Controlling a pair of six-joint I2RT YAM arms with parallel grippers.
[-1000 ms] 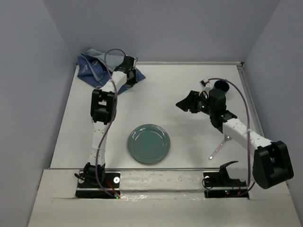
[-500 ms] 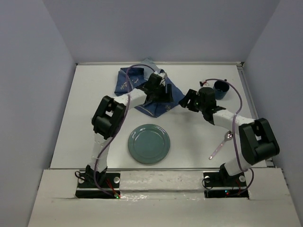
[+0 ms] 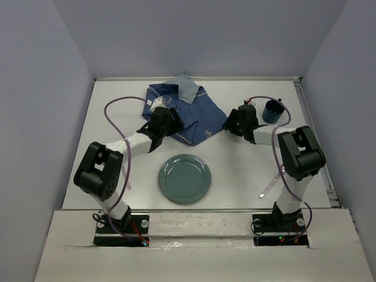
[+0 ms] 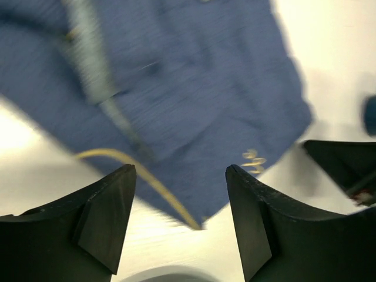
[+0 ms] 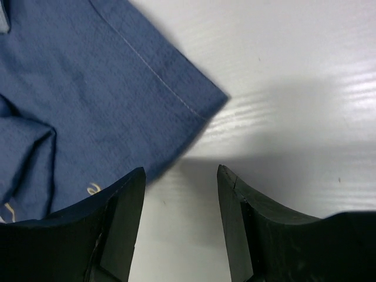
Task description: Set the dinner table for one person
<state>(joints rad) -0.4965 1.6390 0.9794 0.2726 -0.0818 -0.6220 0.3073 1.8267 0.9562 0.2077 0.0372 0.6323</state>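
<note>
The table held one plate, one blue cloth, one cup, one spoon; two robot arms were present.

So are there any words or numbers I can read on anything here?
No words or numbers can be read in any view.
Blue cloth: small pale stitched squiggles near its edge, too small and blurred to read as letters.
Plate, mug and spoon: no writing shows on them.
</note>
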